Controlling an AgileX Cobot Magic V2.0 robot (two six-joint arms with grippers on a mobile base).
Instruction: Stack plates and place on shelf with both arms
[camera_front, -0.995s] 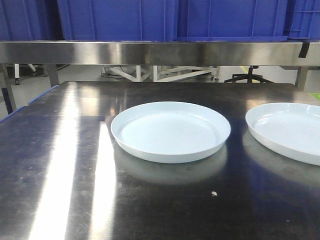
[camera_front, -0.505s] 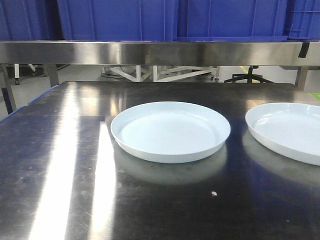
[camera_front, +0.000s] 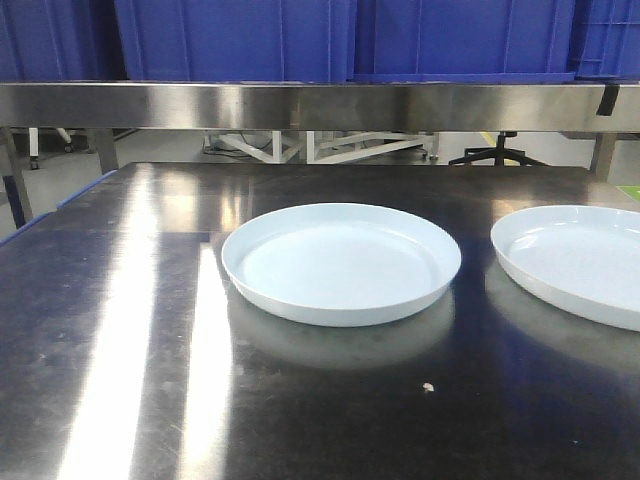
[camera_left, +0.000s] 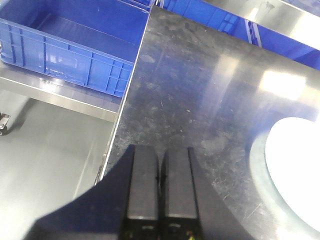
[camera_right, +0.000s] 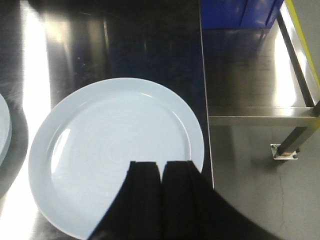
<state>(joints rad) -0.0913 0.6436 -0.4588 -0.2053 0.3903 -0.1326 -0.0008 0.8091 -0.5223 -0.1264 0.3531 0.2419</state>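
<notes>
Nothing had shifted in the front view since the earlier frames: the two plates lay unstacked on the table.

The left claw (camera_left: 161, 155) was clenched on nothing above the left edge of the table (camera_left: 200, 100). The right claw (camera_right: 161, 167) was equally shut and empty, over the near rim of the plate (camera_right: 115, 150) at the table's right edge. The other plate (camera_front: 340, 262) sat flat at the table's middle, clear of the first, and the shelf (camera_front: 320, 105) rail crossed above the table's far edge. Both plates looked stiff, glossy, likely slick and breakable. The low raised rim seemed the only hold, pinched by an opened claw.
</notes>
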